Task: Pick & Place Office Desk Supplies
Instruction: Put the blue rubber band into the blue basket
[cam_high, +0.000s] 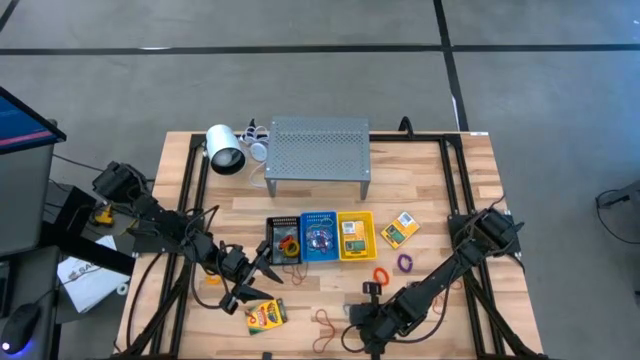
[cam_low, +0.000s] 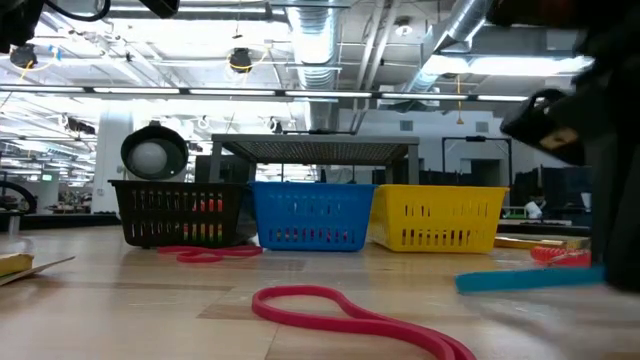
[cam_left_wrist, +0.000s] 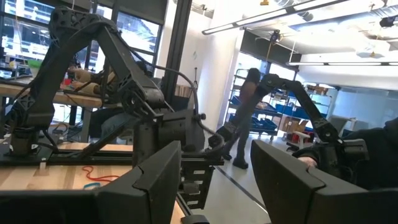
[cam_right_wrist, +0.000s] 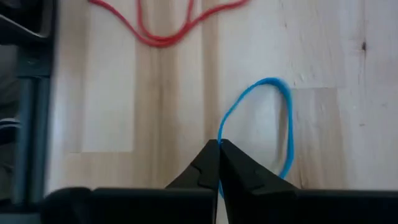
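Note:
My right gripper (cam_right_wrist: 219, 149) is near the table's front edge (cam_high: 358, 322), shut on a blue rubber band (cam_right_wrist: 273, 124) that lies on the wood. A red band (cam_right_wrist: 161, 31) lies just beyond it (cam_high: 325, 322). Orange (cam_high: 381, 275) and purple (cam_high: 405, 263) bands lie flat to the right of it. One crayon box (cam_high: 266, 316) lies at the front left, a yellow packet (cam_high: 400, 230) beside the yellow basket (cam_high: 356, 235). My left gripper (cam_high: 262, 275) hovers open in front of the black basket (cam_high: 283, 240), with nothing between its fingers (cam_left_wrist: 155, 180). My right gripper pinches one strand of the blue band's loop, at the end nearest the fingers (cam_right_wrist: 221, 134), between its two fingertips. The fingers come slanting down from above. The remainder of the loop (cam_right_wrist: 289, 118) lies slack and flat on the table.
Black, blue (cam_high: 320, 237) and yellow baskets stand in a row at mid-table, with bands in the black one. Behind them stands a grey perforated shelf (cam_high: 318, 150), with a white cylinder (cam_high: 225, 148) to its left. Bands lie on the wood between the baskets and the front edge.

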